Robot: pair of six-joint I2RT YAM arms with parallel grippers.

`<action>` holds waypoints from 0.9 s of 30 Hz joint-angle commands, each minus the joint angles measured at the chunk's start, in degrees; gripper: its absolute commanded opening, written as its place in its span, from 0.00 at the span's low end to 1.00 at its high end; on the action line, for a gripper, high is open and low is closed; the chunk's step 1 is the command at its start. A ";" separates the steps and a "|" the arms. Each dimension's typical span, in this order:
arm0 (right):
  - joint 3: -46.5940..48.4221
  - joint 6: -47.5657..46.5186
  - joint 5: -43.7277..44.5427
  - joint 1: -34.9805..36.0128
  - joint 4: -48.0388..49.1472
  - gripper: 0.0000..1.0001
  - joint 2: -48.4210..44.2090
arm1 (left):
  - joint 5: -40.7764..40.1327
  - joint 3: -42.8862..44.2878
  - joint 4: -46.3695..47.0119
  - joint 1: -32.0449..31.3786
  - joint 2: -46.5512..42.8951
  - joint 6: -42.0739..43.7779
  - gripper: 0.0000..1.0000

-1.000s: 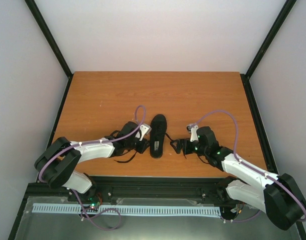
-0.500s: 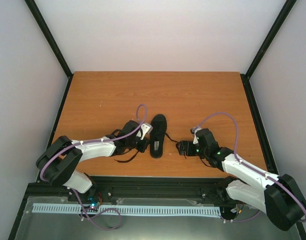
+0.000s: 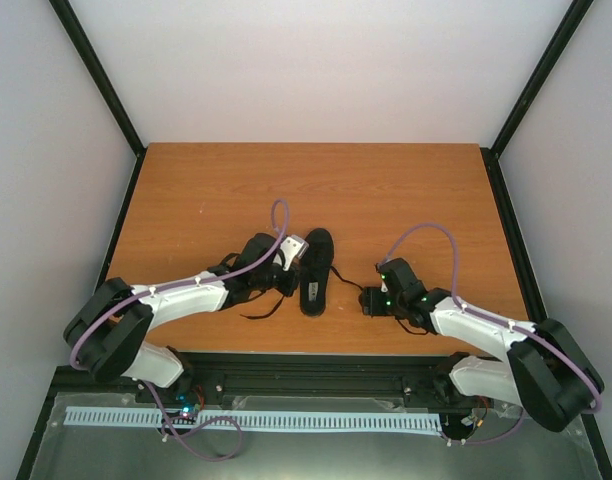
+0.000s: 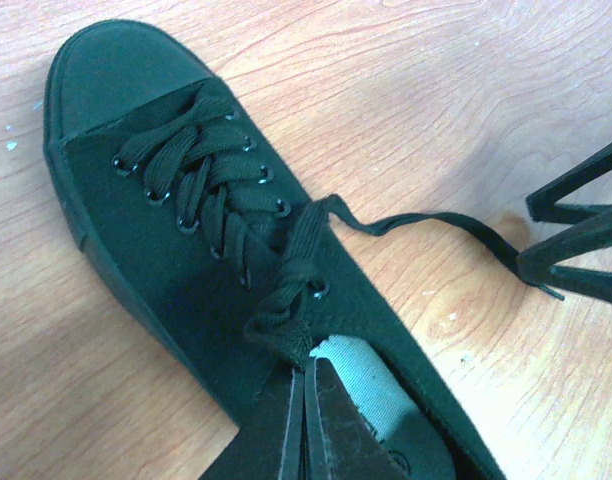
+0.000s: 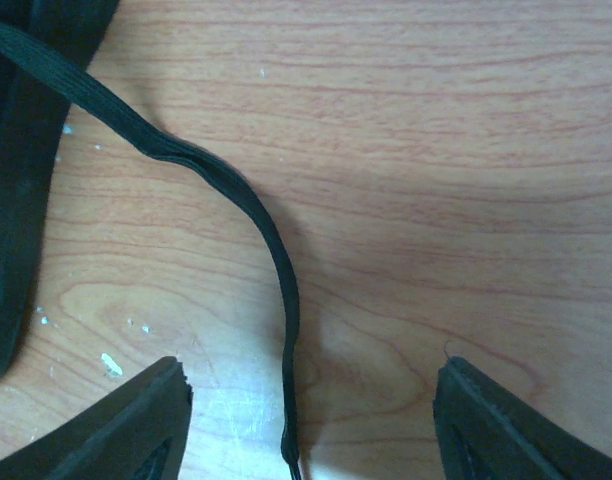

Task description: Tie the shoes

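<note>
Orange-brown wooden tabletop [image 3: 386, 190] fills the workspace between pale walls, and we read it from the left side across. Our left gripper [image 4: 303, 372], a black two-finger claw, reaches in at the shoe's left flank. In its wrist view the two fingers are pressed flat together with their tips at the bunched crossing at the top of the lacing. We judge that they pinch lace there, though the contact itself is hidden under the tips. Below that arm, in the overhead view, a loose dark strand [image 3: 258, 311] lies slack on the wood, and we take it for one free lace end. Next comes the small all-black low-top canvas sneaker [image 3: 316, 272], lying near the front edge about midway between the arms, toe pointing away from us, its pale grey insole [image 4: 366, 385] showing behind the tongue. Its thin flat black laces [image 4: 201, 180] are threaded through every eyelet we can see, but we find no knot and no bow. From the top of the lacing the other lace end [image 5: 290, 340] runs rightward over the table, and its tip lies between the fingers of our right gripper [image 5: 311, 375], whose jaws stand wide apart around it and hold nothing. So we judge the task barely begun: the shoe is laced and placed, while gripping both ends, crossing them, pulling the first knot, forming loops and tightening a bow all remain.
</note>
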 commanded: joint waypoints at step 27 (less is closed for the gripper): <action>33.70 -1.85 -1.38 0.69 1.86 0.03 19.38 | -0.13 -1.80 10.42 -0.50 -2.68 -2.47 0.01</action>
